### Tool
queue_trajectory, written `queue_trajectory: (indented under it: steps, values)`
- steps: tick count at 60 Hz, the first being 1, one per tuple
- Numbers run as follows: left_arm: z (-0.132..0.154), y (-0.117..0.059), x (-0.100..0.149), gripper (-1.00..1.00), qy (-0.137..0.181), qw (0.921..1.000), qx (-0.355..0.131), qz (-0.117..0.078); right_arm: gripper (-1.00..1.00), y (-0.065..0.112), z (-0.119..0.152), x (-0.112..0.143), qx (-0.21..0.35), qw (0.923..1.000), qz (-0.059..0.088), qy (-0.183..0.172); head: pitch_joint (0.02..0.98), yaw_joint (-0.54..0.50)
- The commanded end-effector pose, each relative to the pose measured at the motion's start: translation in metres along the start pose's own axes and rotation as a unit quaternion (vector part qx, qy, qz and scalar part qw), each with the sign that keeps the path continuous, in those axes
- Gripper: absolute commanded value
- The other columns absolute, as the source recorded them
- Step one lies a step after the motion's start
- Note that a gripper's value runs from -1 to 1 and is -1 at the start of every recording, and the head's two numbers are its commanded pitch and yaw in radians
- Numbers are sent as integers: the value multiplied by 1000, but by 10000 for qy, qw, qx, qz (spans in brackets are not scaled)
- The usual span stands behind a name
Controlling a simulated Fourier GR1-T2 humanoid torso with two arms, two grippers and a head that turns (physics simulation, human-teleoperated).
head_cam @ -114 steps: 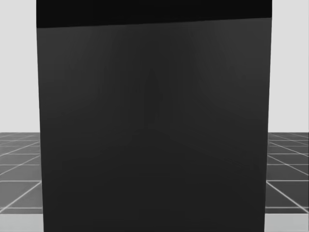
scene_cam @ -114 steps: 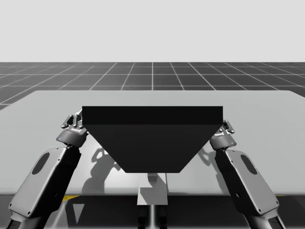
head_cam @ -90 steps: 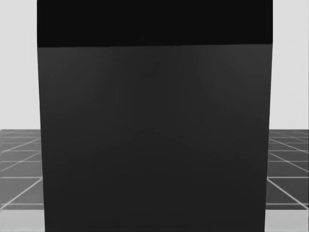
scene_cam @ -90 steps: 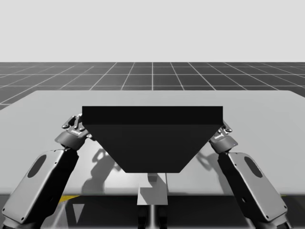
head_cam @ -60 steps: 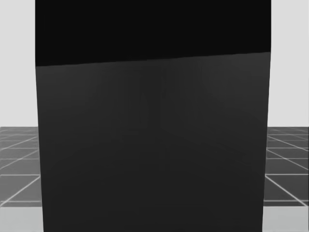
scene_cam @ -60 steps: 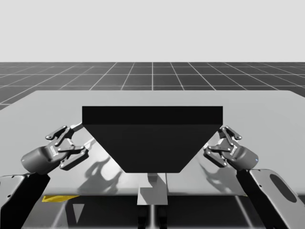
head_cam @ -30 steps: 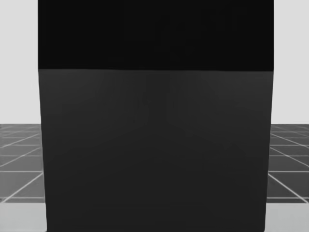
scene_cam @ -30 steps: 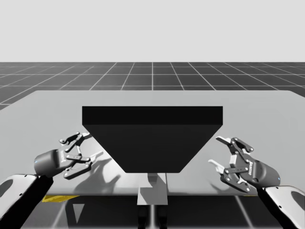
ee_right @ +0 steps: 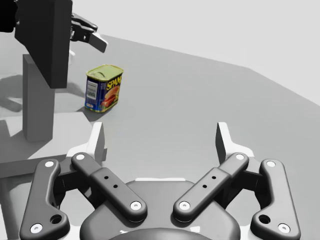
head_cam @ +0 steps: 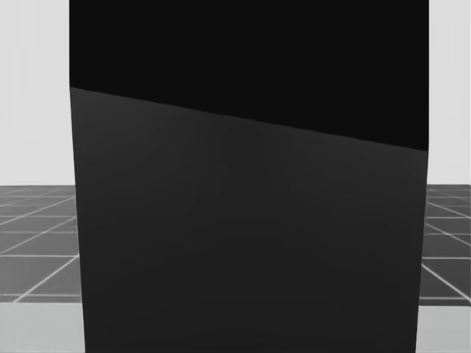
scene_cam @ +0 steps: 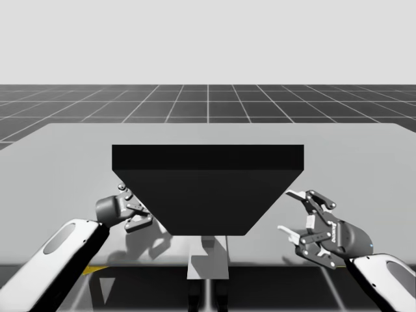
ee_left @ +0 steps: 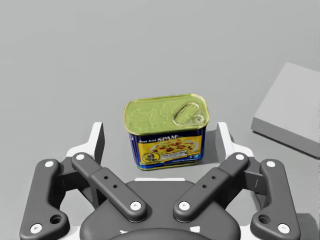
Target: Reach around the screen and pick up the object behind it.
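My left tool is hanging wide open behind the flat matte black screen, flanking without touching the blue rectangular can, which is standing glossy and ring-pulled on the smooth grey worktop. Next, I judge, it is needing to advance and close. My right tool is gaping wide, well apart.

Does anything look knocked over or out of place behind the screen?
Nothing stands out. The blue rectangular can stands upright on the table, intact, between the open fingers of my left end effector, touching neither.
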Motion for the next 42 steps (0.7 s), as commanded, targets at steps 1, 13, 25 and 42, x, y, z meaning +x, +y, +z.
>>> queue_trajectory:
  steps: [1,13,25,42]
  values:
    - [-22,-5,-9,-1000,166,9998,-145,11,-1000,4,-2,1,93,10000,25,-15,123,22]
    - [-32,5,-17,-1000,243,9997,-57,79,-1000,6,-3,0,160,9999,30,-21,130,24]
    - [-47,5,-20,-1000,224,9992,-268,214,-1000,9,-6,1,226,9997,62,-36,135,29]
    - [-64,6,-29,-946,232,9983,-372,379,-1000,12,-5,4,273,9995,121,-46,136,22]
